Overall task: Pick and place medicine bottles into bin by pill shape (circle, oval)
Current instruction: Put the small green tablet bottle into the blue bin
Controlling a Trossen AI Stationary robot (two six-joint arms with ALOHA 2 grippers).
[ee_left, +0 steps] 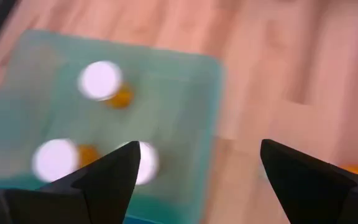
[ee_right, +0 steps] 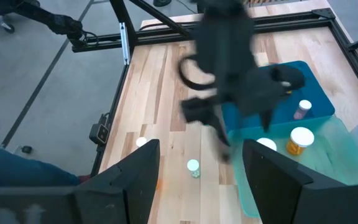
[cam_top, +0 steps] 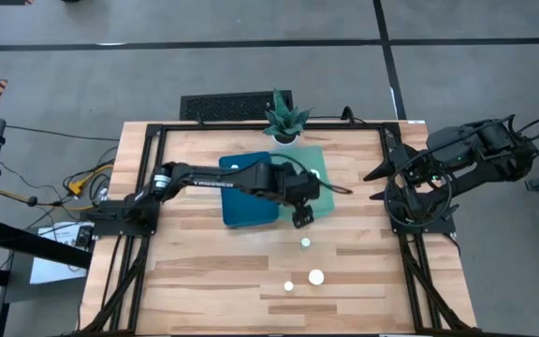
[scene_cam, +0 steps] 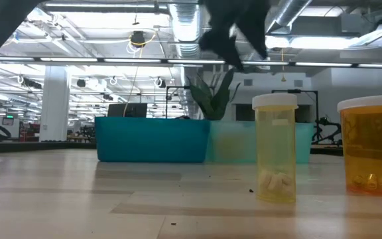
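Note:
Three medicine bottles with white caps stand upright on the wooden table near its front: one [cam_top: 305,243], one [cam_top: 288,286] and one [cam_top: 316,277]. More bottles sit inside the pale green bin [ee_left: 185,81]: one [ee_left: 99,81], one [ee_left: 55,158] and one [ee_left: 146,163]. Two further bottles show in the dark teal bin [cam_top: 246,197]. My left gripper [ee_left: 199,149] hangs open and empty above the pale bin's near right corner [cam_top: 302,215]. My right gripper [ee_right: 199,146] waits open, raised at the table's right edge.
A potted green plant [cam_top: 284,117] stands at the far edge just behind the bins. The black frame rails [cam_top: 148,178] run along the table's sides. Bare wood lies left of the bins and along the near edge around the standing bottles.

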